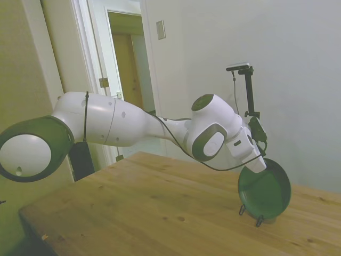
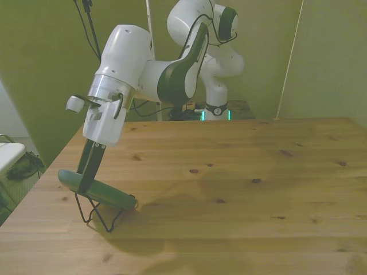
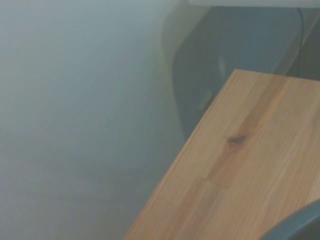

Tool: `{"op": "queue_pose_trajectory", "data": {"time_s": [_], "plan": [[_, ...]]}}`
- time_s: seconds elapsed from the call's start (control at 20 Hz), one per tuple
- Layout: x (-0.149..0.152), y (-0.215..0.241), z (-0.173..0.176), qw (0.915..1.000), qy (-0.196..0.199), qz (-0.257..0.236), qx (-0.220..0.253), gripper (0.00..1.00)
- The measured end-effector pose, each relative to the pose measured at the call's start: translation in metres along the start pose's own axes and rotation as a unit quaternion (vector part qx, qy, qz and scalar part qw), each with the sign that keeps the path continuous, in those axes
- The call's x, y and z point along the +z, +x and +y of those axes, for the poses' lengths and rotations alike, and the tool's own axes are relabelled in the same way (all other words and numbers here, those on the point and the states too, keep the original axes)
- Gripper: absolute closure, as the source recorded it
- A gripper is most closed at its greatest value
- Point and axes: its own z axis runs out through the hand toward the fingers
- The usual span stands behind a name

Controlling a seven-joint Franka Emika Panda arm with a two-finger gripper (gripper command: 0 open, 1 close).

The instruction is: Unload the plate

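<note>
Dark green, the plate leans tilted in the wire stand near the desk edge, at eight o'clock in the front view; your end effector has its dark fingers closed over the plate's upper rim.

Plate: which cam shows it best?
Side view: the plate shows its whole round face, leaning in the wire stand. Front view shows it edge-on; wrist view catches only a blurred sliver of rim.
</note>
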Motion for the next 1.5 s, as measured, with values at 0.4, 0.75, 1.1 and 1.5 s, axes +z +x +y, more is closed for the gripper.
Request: {"op": "queue_pose_trajectory", "data": {"time_s": [0.4, 0.75, 1.1, 1.5], "plan": [[0.001, 0.002, -0.002, 1.0, 0.002, 0.002, 0.003, 1.0], [-0.002, 0.003, -0.006, 0.9999, 0.007, 0.003, 0.008, 1.0], [-0.012, 0.005, -0.017, 0.9997, 0.02, 0.004, 0.011, 1.0], [-0.105, 0.01, -0.048, 0.9993, 0.026, -0.022, 0.019, 1.0]]}}
